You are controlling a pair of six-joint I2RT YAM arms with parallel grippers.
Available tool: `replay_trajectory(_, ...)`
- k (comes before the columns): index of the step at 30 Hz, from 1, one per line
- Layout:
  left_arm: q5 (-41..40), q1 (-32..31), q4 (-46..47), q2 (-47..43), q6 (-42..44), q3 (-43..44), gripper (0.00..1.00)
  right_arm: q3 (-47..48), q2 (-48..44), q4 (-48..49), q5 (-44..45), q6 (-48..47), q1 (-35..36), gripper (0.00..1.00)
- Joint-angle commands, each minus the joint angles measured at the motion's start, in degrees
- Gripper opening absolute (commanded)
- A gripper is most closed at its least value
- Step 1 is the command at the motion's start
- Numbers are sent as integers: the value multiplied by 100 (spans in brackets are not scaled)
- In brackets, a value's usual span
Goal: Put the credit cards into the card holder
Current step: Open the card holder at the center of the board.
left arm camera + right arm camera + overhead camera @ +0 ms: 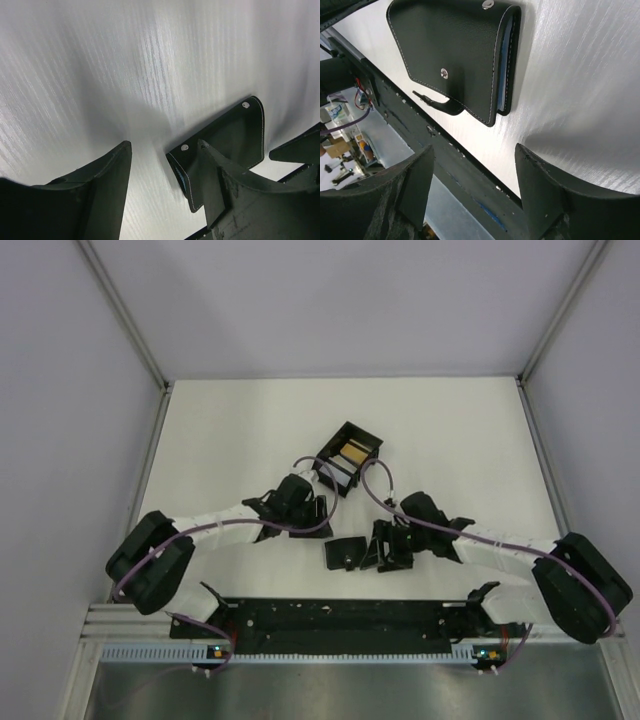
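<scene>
We judge the task to be at or near its end: the card holder (343, 552) lies flat on the table (230, 430) near the front edge, just beside the right gripper (390, 552) and nearer the arm bases than the left gripper (312, 510). In the right wrist view a thin blue edge (505, 65) shows inside the folded card holder (455, 55), which we take to be a card already in place. We find no loose card on the table in any view. Its strap (440, 105) curls free, so closing it may be all that is left. Both hands are released: the left gripper (165, 145) and the right gripper (474, 150) stand with jaws apart, and we see nothing between them. We count one card holder, one open black box (348, 452) farther back, and three snap studs; the cards inside we cannot count.
</scene>
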Motion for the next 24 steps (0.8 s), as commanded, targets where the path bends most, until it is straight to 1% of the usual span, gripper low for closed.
replay_trajectory(1,9,16,17,126,43,110,59,231,347,230,-343,322,-7,65)
replay_trajectory(3,62,8,35,214,42,57,58,371,646,361,-475,366,-7,65)
replay_trajectory(5,114,8,35,275,25,-22,53,495,936,545,-554,471,-16,65)
replay_trajectory(8,45,16,43,232,-80,-215,50,705,1165,1081,-459,639,-16,66)
replay_trajectory(10,-96,16,35,92,-238,-390,46,1047,1402,1074,-309,561,-16,67)
replay_trajectory(12,-158,8,70,-49,-352,-575,46,1530,1709,899,-142,376,-33,68)
replay_trajectory(14,-123,16,79,-128,-397,-672,44,2127,2139,889,-238,288,-24,68)
replay_trajectory(17,-61,16,79,-216,-537,-760,42,2656,2562,951,-335,200,-33,68)
replay_trajectory(19,-297,8,-52,-400,-634,-804,43,2981,2633,750,-230,-2,-94,68)
replay_trajectory(21,-613,16,-228,-637,-661,-796,47,3193,2442,189,146,-300,-182,68)
replay_trajectory(22,-641,16,-325,-743,-661,-735,51,3272,2318,-75,366,-484,-235,68)
replay_trajectory(23,-937,25,-430,-857,-643,-656,56,3351,2161,-312,629,-695,-279,68)
replay_trajectory(24,-1071,25,-536,-962,-608,-568,58,3456,2028,-567,875,-854,-332,69)
